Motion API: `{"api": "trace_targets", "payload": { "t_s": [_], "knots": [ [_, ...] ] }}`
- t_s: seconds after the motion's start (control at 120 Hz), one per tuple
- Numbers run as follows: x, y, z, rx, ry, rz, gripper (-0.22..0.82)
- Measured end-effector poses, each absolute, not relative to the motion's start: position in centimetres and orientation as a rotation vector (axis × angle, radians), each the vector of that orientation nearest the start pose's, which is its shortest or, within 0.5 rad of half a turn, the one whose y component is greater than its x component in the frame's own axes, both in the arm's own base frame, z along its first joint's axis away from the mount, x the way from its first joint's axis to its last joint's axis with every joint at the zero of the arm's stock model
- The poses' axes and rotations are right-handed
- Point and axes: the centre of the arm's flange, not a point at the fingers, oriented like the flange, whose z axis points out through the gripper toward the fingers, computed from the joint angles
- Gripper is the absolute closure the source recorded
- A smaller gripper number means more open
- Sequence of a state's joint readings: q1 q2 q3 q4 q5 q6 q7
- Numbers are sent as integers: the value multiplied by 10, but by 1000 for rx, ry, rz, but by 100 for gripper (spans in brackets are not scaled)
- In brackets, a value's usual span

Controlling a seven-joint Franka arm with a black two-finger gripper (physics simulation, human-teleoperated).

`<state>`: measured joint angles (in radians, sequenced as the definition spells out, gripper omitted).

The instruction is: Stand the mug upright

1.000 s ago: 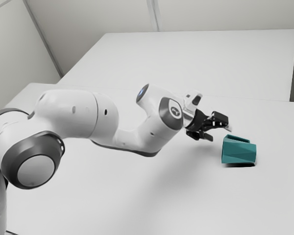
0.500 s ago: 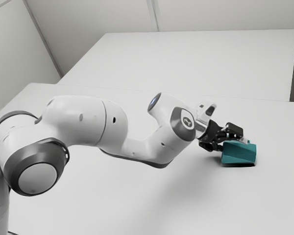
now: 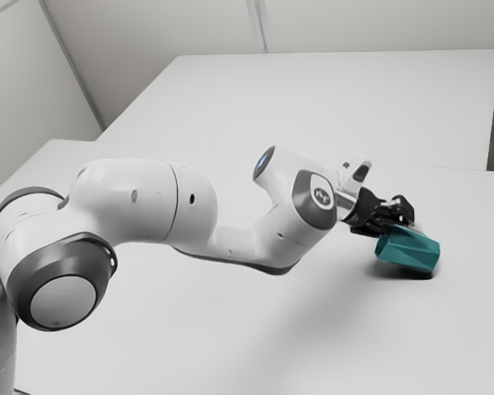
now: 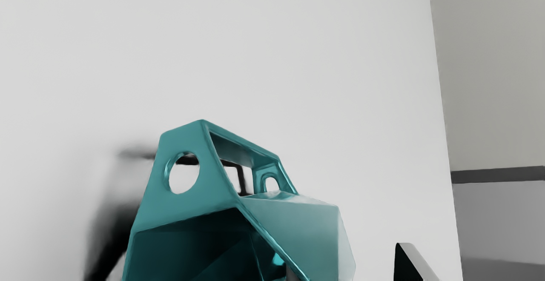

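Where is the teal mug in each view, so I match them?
Exterior view: the mug is at the exterior view's right, just below the tool.
Wrist view: its open mouth faces the camera, with one fingertip outside it.
Shared landmark: white table.

Compared with earlier, the arm [image 3: 239,243] is reaching farther toward the exterior view's right; the mug [image 3: 407,249] is tilting, apparently lifting.

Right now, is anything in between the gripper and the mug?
Nothing that I can see stands between the gripper and the teal mug: one finger seems to reach into its open mouth, the other is outside.
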<state>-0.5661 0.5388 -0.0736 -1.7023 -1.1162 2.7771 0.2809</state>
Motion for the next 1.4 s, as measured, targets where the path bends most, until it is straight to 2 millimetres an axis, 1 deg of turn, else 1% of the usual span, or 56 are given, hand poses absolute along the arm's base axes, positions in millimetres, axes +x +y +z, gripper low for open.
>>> {"api": "trace_targets", "payload": {
  "t_s": [0.133, 0.258, 0.333, 0.533, 0.583, 0.625, 0.675, 0.775, 0.867, 0.933, 1.025, 1.058, 1.1, 1.175, 1.233, 1.325, 1.4],
  "knots": [
    [592, -382, 326, 2367, 57, 425, 63],
    [595, -380, 328, 2371, 43, 440, 71],
    [599, -382, 333, 2373, 16, 463, 74],
    [602, -381, 338, 2381, -11, 485, 77],
    [604, -378, 343, 2383, -18, 496, 78],
    [606, -375, 351, 2387, -39, 512, 78],
    [612, -364, 364, 2396, -62, 535, 78],
    [618, -345, 391, 2419, -126, 554, 79],
    [620, -324, 412, 2472, -218, 540, 79],
    [610, -313, 421, 2532, -312, 502, 79],
    [583, -304, 433, 2612, -437, 433, 79],
    [574, -301, 434, 2641, -473, 401, 79],
    [561, -296, 432, 2676, -506, 353, 79],
    [543, -279, 427, 2732, -523, 275, 79],
    [540, -262, 423, 2770, -503, 214, 79],
    [537, -235, 428, 2839, -479, 131, 79],
    [534, -214, 426, 2893, -441, 59, 79]
  ]
}}
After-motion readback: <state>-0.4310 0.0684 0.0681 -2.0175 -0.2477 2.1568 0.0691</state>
